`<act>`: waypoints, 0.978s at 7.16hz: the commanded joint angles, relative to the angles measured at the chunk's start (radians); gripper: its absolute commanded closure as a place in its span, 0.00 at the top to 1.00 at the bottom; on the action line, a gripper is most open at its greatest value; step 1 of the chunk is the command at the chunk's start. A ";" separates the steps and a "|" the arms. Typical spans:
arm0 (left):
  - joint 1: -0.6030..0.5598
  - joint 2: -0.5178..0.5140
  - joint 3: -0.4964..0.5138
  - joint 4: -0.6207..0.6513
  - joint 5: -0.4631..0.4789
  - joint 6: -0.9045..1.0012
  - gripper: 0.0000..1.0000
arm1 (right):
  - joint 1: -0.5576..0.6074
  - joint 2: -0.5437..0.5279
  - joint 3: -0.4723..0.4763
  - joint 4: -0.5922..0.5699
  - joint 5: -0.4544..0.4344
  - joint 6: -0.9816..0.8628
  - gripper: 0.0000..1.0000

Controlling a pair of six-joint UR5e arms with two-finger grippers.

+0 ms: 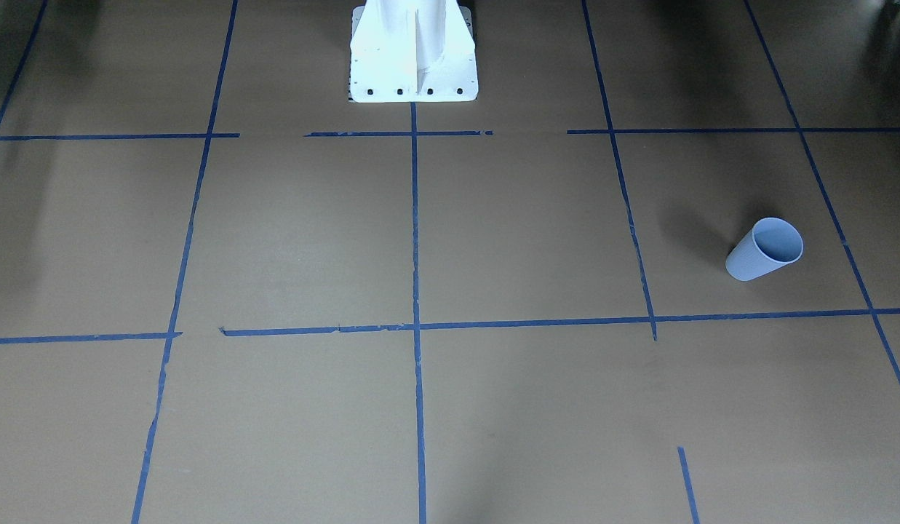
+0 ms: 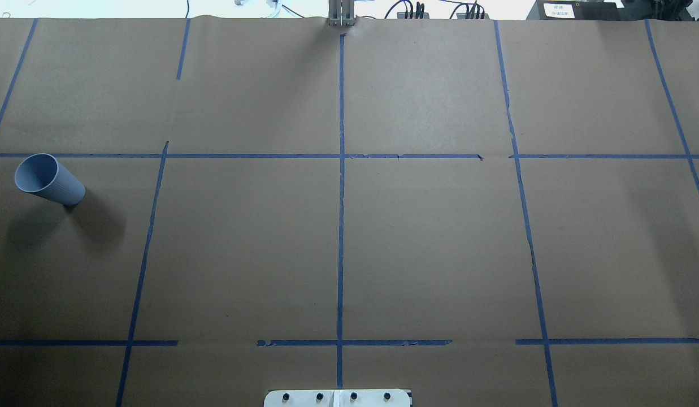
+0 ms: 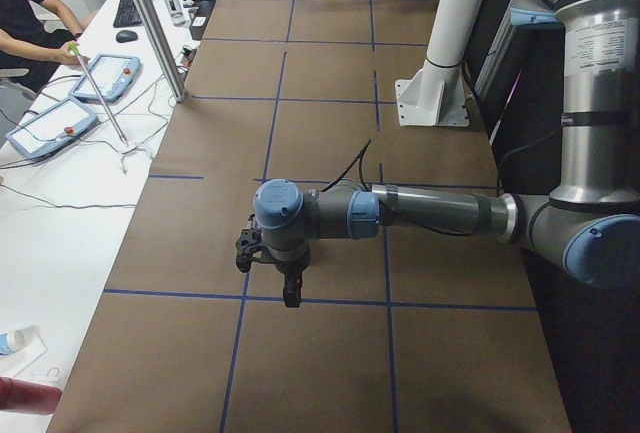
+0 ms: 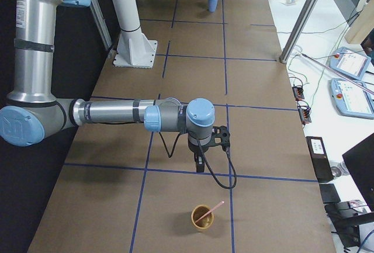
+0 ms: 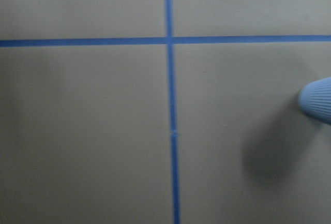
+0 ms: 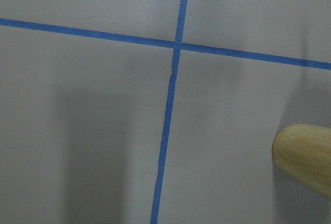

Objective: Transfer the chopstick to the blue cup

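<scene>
The blue cup stands upright on the brown table, on the robot's left side, small and far in the exterior right view. Its ribbed side shows at the right edge of the left wrist view. One pink chopstick leans in a tan cup at the robot's right end; that cup's edge shows in the right wrist view. My left gripper and right gripper hang over the table and point down. I cannot tell whether they are open or shut.
Blue tape lines form a grid on the brown paper. The white robot base stands at the table's middle edge. A side bench with teach pendants and a metal post runs along the far edge.
</scene>
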 commanded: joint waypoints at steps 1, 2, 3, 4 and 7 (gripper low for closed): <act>0.001 0.016 -0.022 -0.019 -0.002 0.011 1.00 | 0.000 -0.004 -0.001 -0.004 0.012 0.001 1.00; 0.008 0.015 -0.041 -0.007 -0.005 0.007 1.00 | 0.000 -0.004 -0.006 -0.004 0.023 0.001 1.00; 0.008 0.013 -0.044 -0.010 -0.001 0.002 1.00 | 0.000 -0.004 -0.012 -0.002 0.024 0.003 1.00; 0.008 0.010 -0.046 -0.016 -0.004 0.002 1.00 | 0.000 -0.004 -0.012 -0.002 0.024 0.003 1.00; 0.013 0.014 -0.027 -0.046 -0.013 0.005 1.00 | 0.000 -0.007 -0.009 -0.001 0.058 0.004 1.00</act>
